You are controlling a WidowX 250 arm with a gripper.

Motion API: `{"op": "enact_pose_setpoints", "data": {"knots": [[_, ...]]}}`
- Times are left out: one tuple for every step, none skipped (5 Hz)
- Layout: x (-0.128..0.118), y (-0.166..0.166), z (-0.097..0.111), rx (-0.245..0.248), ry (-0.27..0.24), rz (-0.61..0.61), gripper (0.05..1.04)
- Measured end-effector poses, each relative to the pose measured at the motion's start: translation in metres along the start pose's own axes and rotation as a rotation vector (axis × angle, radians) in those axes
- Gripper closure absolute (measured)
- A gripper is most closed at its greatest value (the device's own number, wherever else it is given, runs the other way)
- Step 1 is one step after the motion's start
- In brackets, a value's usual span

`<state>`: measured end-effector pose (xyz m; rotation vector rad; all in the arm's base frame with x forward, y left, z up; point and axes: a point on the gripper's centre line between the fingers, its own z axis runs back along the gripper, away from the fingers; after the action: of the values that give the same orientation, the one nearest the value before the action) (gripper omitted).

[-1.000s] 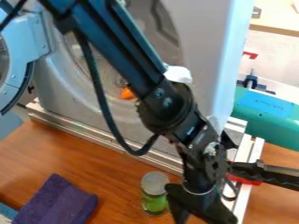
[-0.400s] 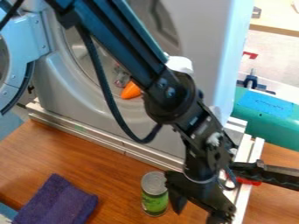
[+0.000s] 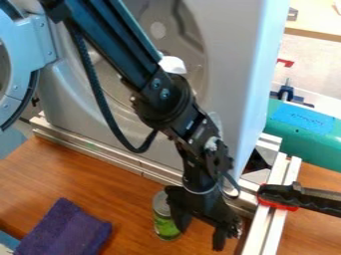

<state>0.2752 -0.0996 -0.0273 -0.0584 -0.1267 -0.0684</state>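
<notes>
"Both shift left: the green, silver-topped metal can (image 3: 164, 223) and our black two-finger gripper (image 3: 200, 231)."

"Right of the soft purple cloth (image 3: 63, 231), the can stands upright beside our spread fingers."

"We're probably lining up; next we must centre them over it."

Wooden tabletop (image 3: 130, 199); grey appliance (image 3: 230, 64) behind, door (image 3: 40, 40) open; pale wood surface (image 3: 316, 22) beyond.

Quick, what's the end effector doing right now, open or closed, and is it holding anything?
End effector: open, nothing seen between its fingers; one finger overlaps the green can in view, contact cannot be told.
</notes>
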Motion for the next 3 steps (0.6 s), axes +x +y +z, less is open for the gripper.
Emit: {"op": "enact_pose_setpoints", "data": {"knots": [[-0.005,0.023,0.001,0.041,0.059,0.011,0.083],[0.001,0.068,0.021,0.115,0.055,0.046,0.083],[0.004,0.12,0.028,0.161,0.049,0.102,0.083]]}}
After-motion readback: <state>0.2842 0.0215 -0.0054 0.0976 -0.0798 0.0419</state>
